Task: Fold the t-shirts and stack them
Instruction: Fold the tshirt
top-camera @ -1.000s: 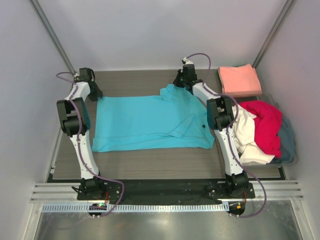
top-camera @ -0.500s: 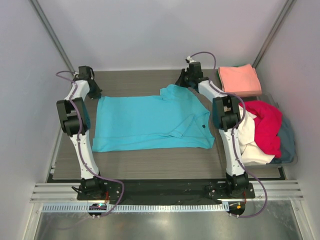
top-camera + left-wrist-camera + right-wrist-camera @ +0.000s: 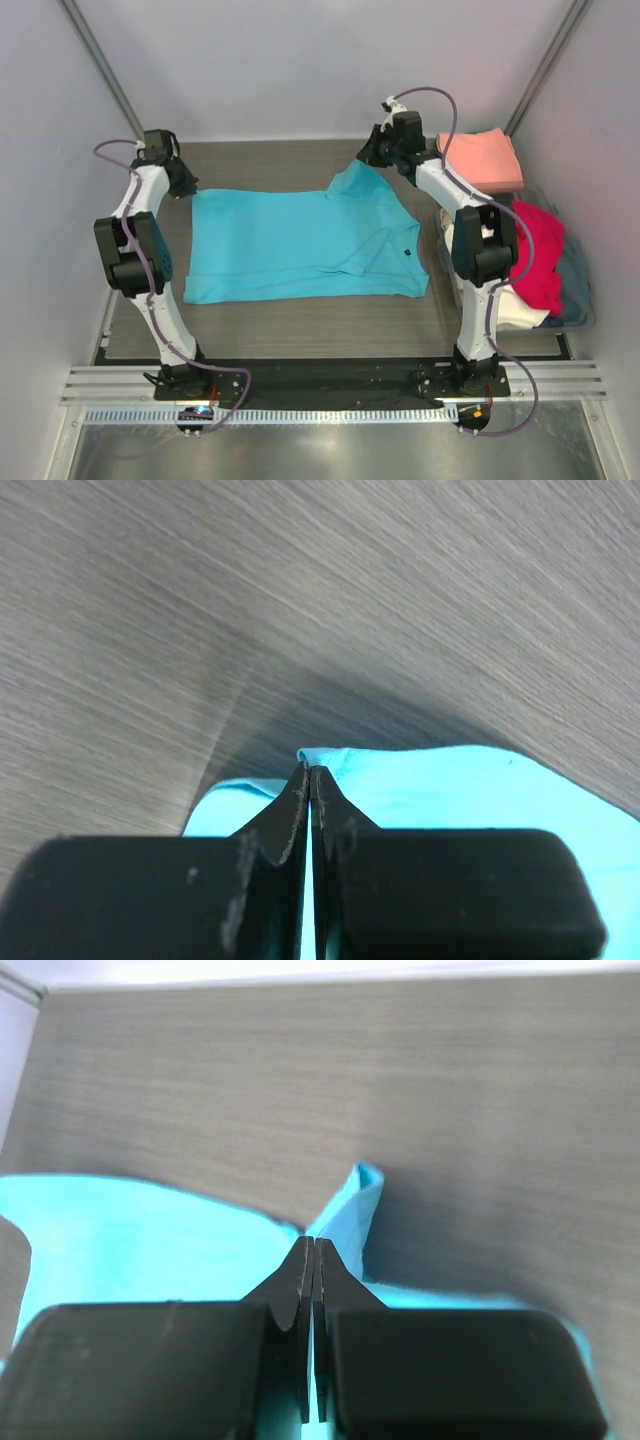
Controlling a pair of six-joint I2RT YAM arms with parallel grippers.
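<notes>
The turquoise t-shirt (image 3: 300, 245) lies spread across the middle of the table (image 3: 270, 160), mostly flat, with one sleeve doubled over near its right end, beside the small dark neck label (image 3: 408, 251). My left tool (image 3: 180, 185) is clenched on its far left corner. In the left wrist view the fingers are pressed together and a nub of turquoise cloth pokes out just past the tips. My right tool (image 3: 368, 155) is clamped on the far right corner, which rises in a small peak off the table. The right wrist view shows the same tight pinch on a fold of cloth.

I judge this shirt to be light, limp and thin. It will drape and sag between my two holds, it has no stiffness to keep a crease, and it may drag on the woodgrain surface rather than slide. Corners and hems are the places to hold it. A pinch in mid-panel would only bunch it. The two holds should travel together, or the edge will go slack and wrinkle.

At the far right the salmon-pink t-shirt (image 3: 480, 160) sits folded, just beside my right arm. I take it for the start of the stack. At the right edge a heap holds the red t-shirt (image 3: 540, 245), the cream t-shirt (image 3: 510, 310) and the grey-blue t-shirt (image 3: 575, 275), partly behind my right arm. The heap touches the turquoise shirt's right end or lies just beside it, I cannot tell which. A careless sweep there could snag it.
</notes>
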